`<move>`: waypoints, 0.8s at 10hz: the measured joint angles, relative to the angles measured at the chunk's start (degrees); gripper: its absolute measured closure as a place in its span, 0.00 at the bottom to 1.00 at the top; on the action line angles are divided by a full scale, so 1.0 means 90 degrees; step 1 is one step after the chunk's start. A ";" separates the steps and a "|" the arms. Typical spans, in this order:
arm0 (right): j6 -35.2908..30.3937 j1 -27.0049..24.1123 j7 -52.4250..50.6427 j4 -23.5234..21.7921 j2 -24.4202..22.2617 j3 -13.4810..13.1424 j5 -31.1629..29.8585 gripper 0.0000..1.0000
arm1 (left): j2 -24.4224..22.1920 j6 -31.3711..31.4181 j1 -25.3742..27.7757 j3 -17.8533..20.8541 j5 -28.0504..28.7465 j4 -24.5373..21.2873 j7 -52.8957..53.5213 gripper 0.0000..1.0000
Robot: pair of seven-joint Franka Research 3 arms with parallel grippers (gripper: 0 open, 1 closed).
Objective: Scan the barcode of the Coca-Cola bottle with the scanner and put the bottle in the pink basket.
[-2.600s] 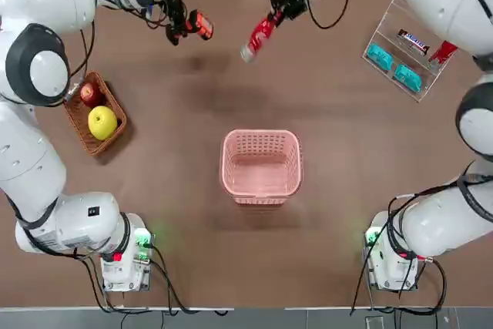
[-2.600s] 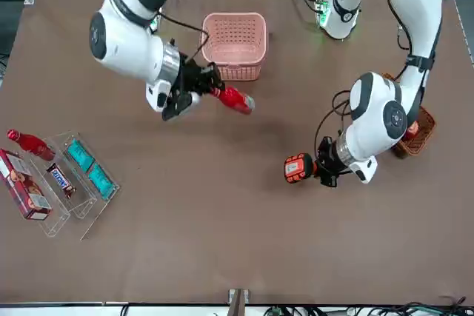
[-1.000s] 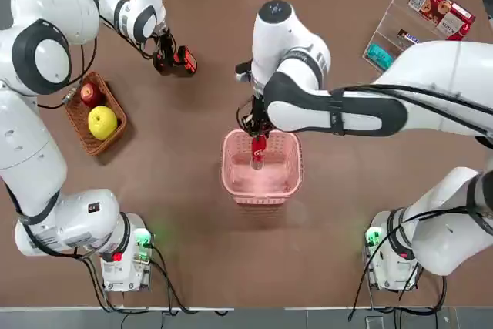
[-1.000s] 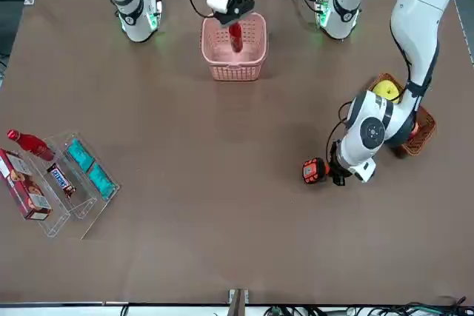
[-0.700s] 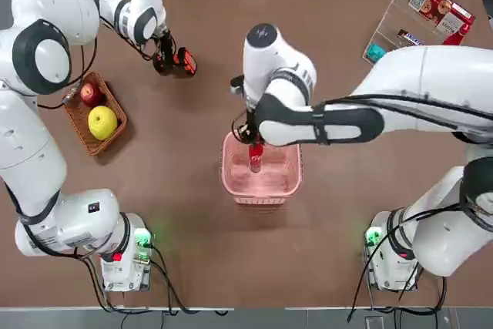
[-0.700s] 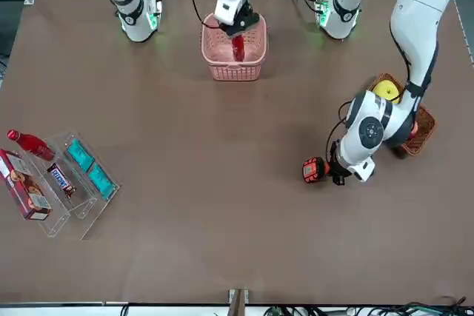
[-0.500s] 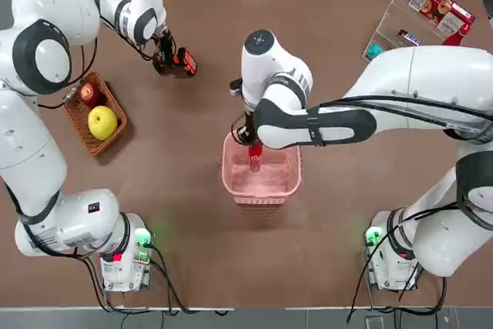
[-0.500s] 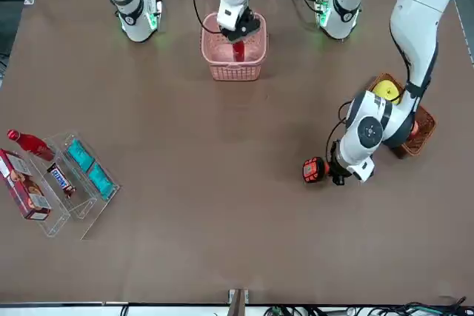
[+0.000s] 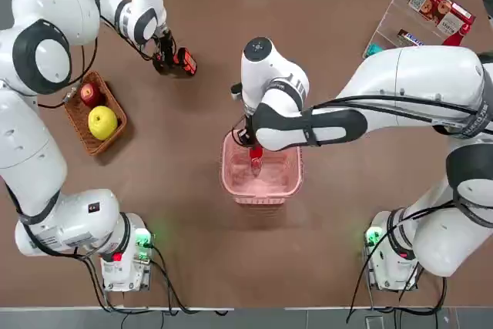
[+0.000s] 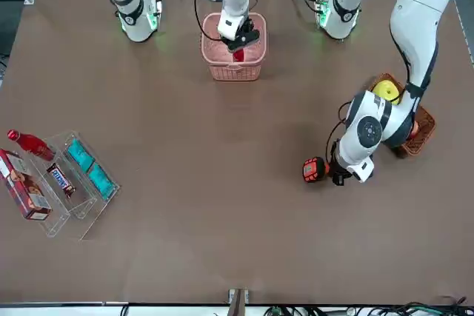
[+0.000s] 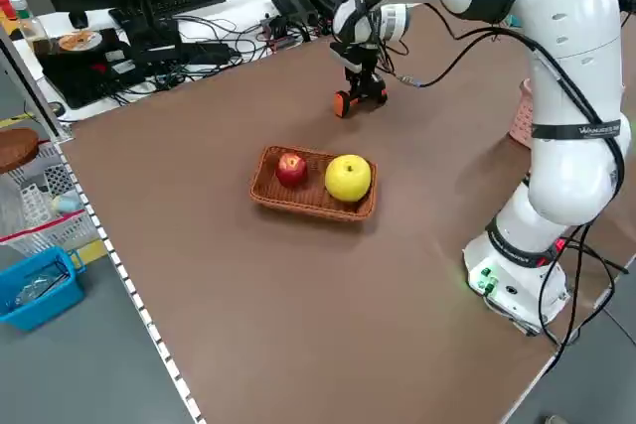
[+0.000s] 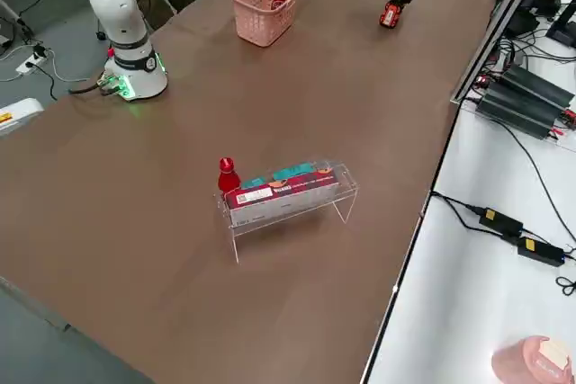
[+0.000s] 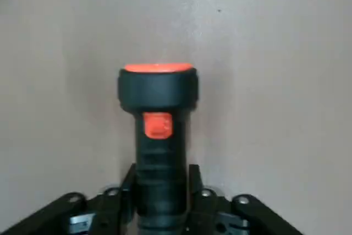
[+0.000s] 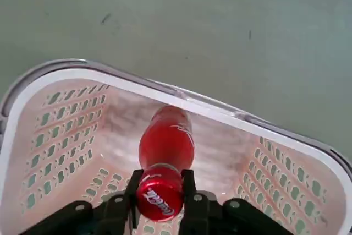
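The pink basket (image 9: pixel 289 184) stands mid-table. My right gripper (image 9: pixel 252 144) reaches down into it, shut on the neck of the Coca-Cola bottle (image 9: pixel 255 159). The bottle hangs bottom-down inside the basket; in the right wrist view its red cap and label (image 14: pixel 165 149) show between the fingers, over the basket's rim (image 14: pixel 115 78). From the front, the bottle (image 10: pixel 238 54) sits low within the basket (image 10: pixel 215 64). At the far left, my left gripper (image 9: pixel 164 59) is opening around the handle of the black-and-orange scanner (image 9: pixel 183 61), which lies at table level (image 13: pixel 158 127).
A brown wicker basket (image 9: pixel 77 117) with a red apple and a yellow fruit sits at the left. A clear display rack (image 9: pixel 385 32) with snack packets stands far right, with a red bottle (image 10: pixel 29 143) on it. Cables run along the far edge.
My right gripper carried the bottle from the far side to the basket and lowered it deeper inside. My left gripper brought the scanner down to the table and is now opening.
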 joint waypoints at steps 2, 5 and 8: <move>0.0003 0.0000 0.0025 0.0001 -0.0001 -0.0001 -0.0112 0.65 | 0.0000 0.0000 -0.0001 -0.0011 0.0001 0.0000 0.0027 0.39; 0.0025 0.0000 0.0052 0.0005 -0.0003 -0.0002 -0.0214 0.56 | 0.0000 0.0000 -0.0003 -0.0019 0.0009 0.0001 0.0194 0.13; 0.0028 0.0000 0.0063 0.0026 -0.0047 -0.0032 -0.0219 0.36 | -0.0050 0.0000 -0.0001 -0.0029 0.0070 0.0111 0.0787 0.00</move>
